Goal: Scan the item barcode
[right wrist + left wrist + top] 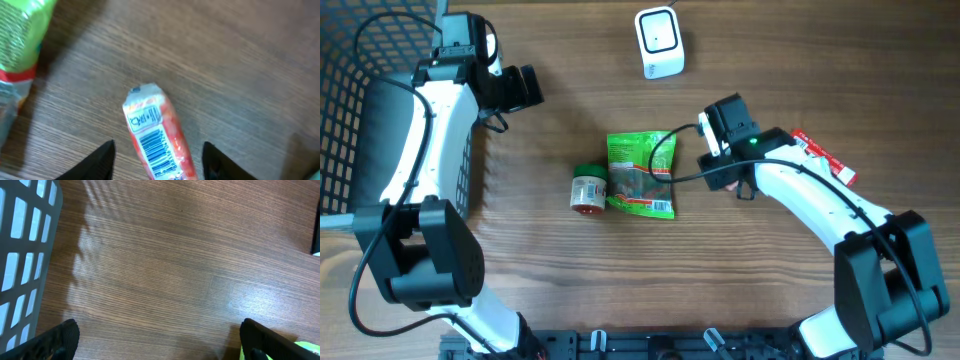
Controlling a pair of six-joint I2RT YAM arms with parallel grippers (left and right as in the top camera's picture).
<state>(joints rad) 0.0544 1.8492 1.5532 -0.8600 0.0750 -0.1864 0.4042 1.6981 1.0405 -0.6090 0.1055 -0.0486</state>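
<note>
Packet lies barcode-up, lower middle of the right wrist view; likely light, crinkly and slippery, so best pinched across its narrow sides. Right end effector straddles it, spread, not touching. Left end effector gapes wide

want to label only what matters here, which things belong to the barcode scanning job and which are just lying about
In the job:
red-and-white packet, barcode facing up
right gripper, fingers either side of the packet
white scanner

Lying about:
green snack bag
green-lidded jar
black basket
left gripper, open over bare wood
</note>
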